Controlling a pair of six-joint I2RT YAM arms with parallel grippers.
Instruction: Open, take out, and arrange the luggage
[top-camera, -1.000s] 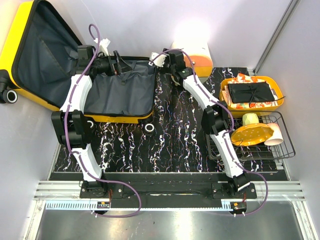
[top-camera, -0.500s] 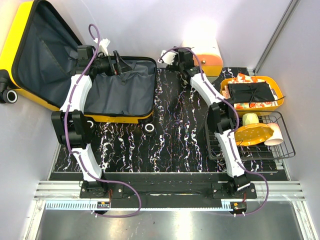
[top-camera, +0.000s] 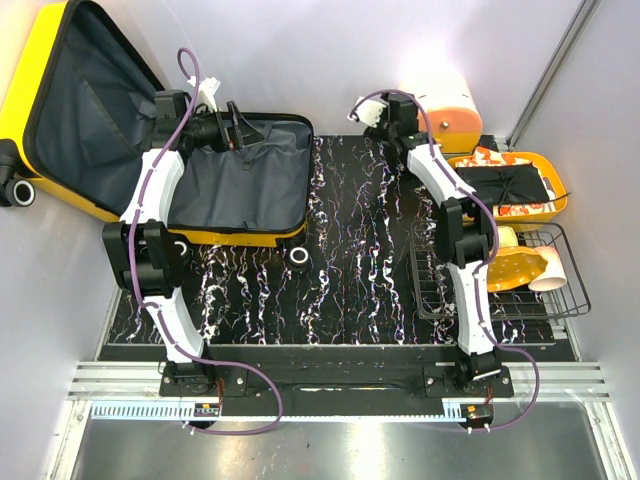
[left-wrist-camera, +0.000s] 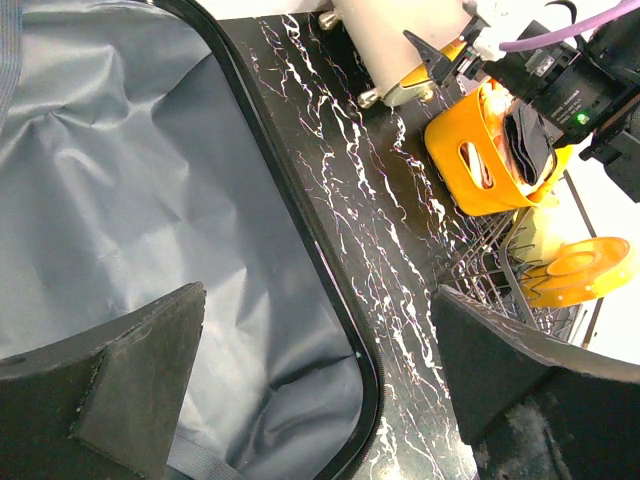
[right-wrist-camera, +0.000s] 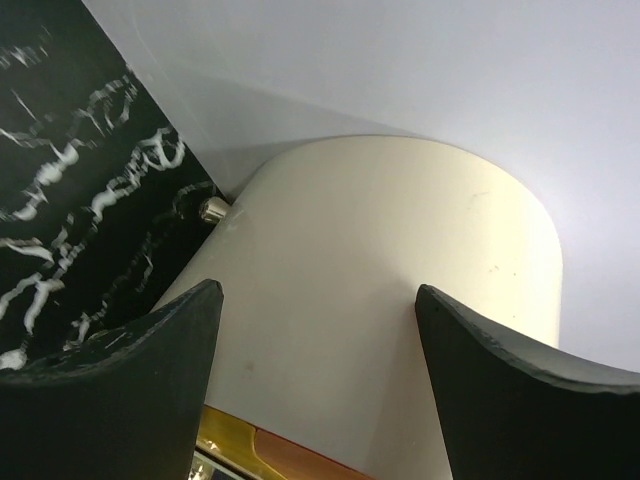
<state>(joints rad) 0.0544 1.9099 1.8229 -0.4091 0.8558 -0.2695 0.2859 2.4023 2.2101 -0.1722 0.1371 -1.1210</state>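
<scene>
You see the luggage (top-camera: 150, 150) lying open at the table's far left, lid against the wall. Your left gripper (top-camera: 238, 125) hovers over its grey lining, fingers spread, empty. The right gripper (top-camera: 372, 113) – fingers wide apart – holds nothing beside the cream-and-orange box (top-camera: 445, 105).

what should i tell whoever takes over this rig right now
Left gripper: open, empty, over the luggage.
Right gripper: open against the cream and orange case at the far edge of the table; grip not confirmed.
Done: luggage lies open, grey lining showing, nothing visible inside. Yellow basket and wire rack on the right are filled.
Left: place the cream case.
</scene>
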